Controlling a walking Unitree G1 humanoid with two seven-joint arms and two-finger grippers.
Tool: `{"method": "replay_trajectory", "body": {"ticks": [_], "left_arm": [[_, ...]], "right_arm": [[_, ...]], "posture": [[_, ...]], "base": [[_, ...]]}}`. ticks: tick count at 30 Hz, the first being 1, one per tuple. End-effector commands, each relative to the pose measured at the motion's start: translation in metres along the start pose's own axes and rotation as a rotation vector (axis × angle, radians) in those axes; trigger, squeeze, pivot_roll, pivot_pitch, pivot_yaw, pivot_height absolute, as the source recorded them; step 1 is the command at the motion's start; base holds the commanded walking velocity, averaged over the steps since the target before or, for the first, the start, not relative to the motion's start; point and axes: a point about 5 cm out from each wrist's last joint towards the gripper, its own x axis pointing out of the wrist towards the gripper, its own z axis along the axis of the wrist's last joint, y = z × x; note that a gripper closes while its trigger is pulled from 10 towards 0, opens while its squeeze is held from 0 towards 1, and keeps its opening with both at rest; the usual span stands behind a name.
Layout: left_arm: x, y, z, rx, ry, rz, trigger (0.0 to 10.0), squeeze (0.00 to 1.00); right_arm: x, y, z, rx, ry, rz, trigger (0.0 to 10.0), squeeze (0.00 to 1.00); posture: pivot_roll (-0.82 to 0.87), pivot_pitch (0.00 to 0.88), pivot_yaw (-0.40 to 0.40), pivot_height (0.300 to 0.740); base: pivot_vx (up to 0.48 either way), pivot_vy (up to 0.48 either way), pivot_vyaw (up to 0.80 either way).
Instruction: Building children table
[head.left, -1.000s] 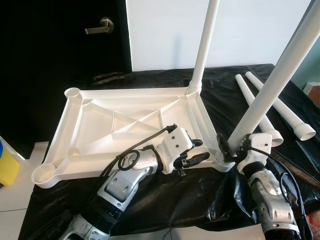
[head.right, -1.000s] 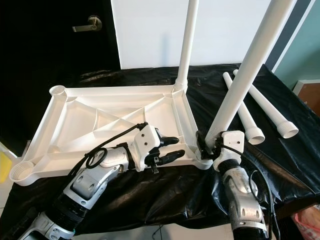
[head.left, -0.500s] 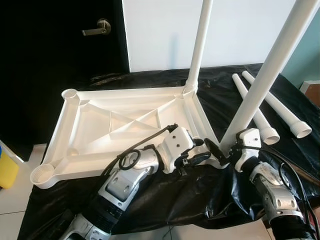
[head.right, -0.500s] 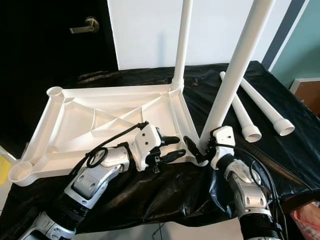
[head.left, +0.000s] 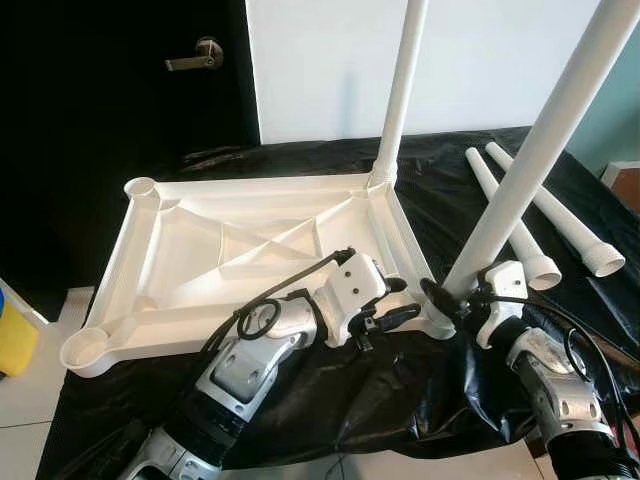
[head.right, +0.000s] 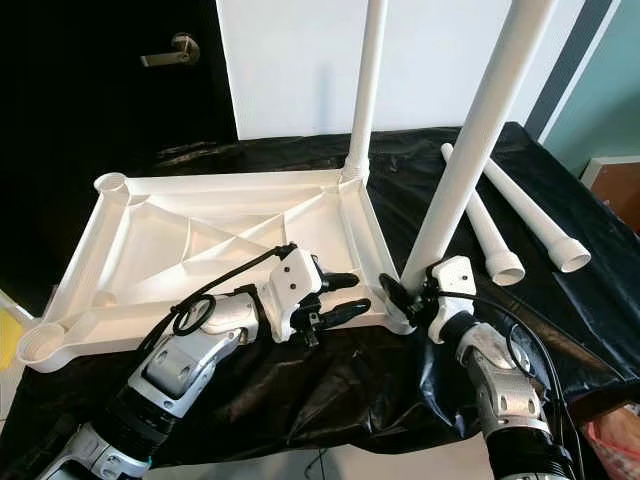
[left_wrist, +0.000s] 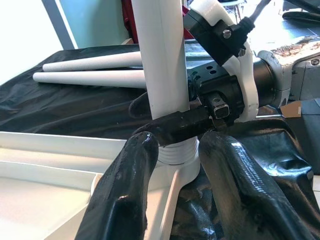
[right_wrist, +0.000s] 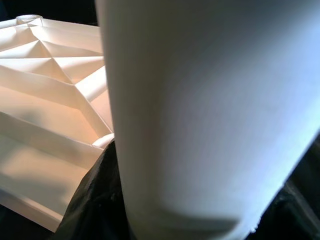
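On the black-draped bench (head.left: 300, 400) lies the upturned tabletop (head.left: 230, 260). At its near corner the right gripper (head.left: 445, 298) clasps a tilted leg (head.left: 530, 170); the left gripper (head.left: 395, 303), fingers parted, rests beside it. Two loose legs (head.left: 520, 215) lie apart.

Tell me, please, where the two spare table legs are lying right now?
The two spare legs lie side by side on the black sheet, on the robot's right, beyond the upturned tabletop.
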Motion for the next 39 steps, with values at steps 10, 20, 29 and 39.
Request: {"method": "replay_trajectory", "body": {"ticks": [10, 20, 29, 39], "left_arm": [[0.000, -0.001, -0.002, -0.007, 0.015, -0.033, 10.0, 0.00], [0.000, -0.003, -0.003, -0.012, 0.016, -0.033, 10.0, 0.00], [-0.001, -0.004, -0.002, -0.014, 0.015, -0.037, 10.0, 0.00], [0.000, -0.004, -0.002, -0.006, 0.017, -0.050, 10.0, 0.00]], "right_arm": [[-0.003, 0.006, -0.009, 0.039, 0.025, -0.217, 10.0, 0.00], [0.004, 0.032, -0.011, 0.133, 0.058, -0.501, 10.0, 0.00], [0.004, 0.046, -0.012, 0.197, 0.088, -0.815, 10.0, 0.00], [0.007, 0.054, -0.011, 0.219, 0.119, -0.825, 10.0, 0.00]], "posture": [[-0.06, 0.000, -0.005, 0.740], [-0.05, 0.000, -0.015, 0.740], [-0.05, 0.000, -0.018, 0.740], [-0.05, 0.000, -0.008, 0.740]], "base": [[0.000, 0.000, 0.00], [0.000, 0.000, 0.00], [0.000, 0.000, 0.00], [0.000, 0.000, 0.00]]}}
